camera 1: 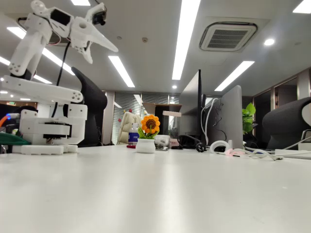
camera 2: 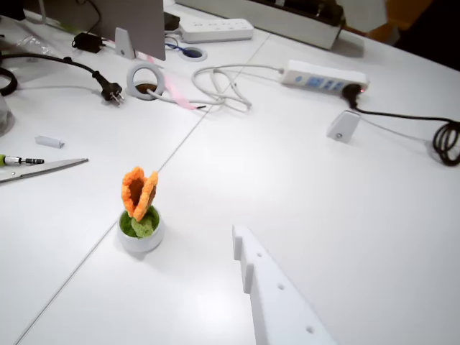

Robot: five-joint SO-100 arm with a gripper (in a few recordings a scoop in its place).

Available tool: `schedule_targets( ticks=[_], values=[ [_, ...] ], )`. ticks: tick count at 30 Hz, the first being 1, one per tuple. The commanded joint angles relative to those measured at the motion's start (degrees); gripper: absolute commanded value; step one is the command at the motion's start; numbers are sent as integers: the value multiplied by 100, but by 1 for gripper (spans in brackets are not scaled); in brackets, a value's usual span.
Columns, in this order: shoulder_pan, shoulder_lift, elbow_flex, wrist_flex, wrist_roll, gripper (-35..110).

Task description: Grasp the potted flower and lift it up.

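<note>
- Standing upright on the white table (camera 1: 160, 194), the potted flower (camera 2: 139, 213) sits alone, well apart from the arm's base; scissors (camera 2: 43, 169) lie to its left in the wrist view.
- It looks light and small; the petals and leaves seem soft, so they would give under a squeeze.
- The rounded white pot looks hard and smooth, perhaps slippery, and it is the sounder place to pinch, low across its sides.
- The arm is folded high, with the gripper (camera 1: 97, 41) raised far above the table and pointing out and slightly down.
- The fingers appear parted and hold nothing.
- One white finger (camera 2: 277, 295) shows right of the pot, clear of it.
</note>
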Motion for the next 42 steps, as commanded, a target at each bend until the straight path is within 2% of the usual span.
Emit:
schedule_targets(
  ticks=[1,7,26,42],
  values=[
    [-176,-738,-105,35,0,76],
    [-220,-2259,-633,-53,158,76],
    [-598,-5309,-1213,-562,545,76],
    [-773,-6732,-1257,-809,606,76]
  ],
)
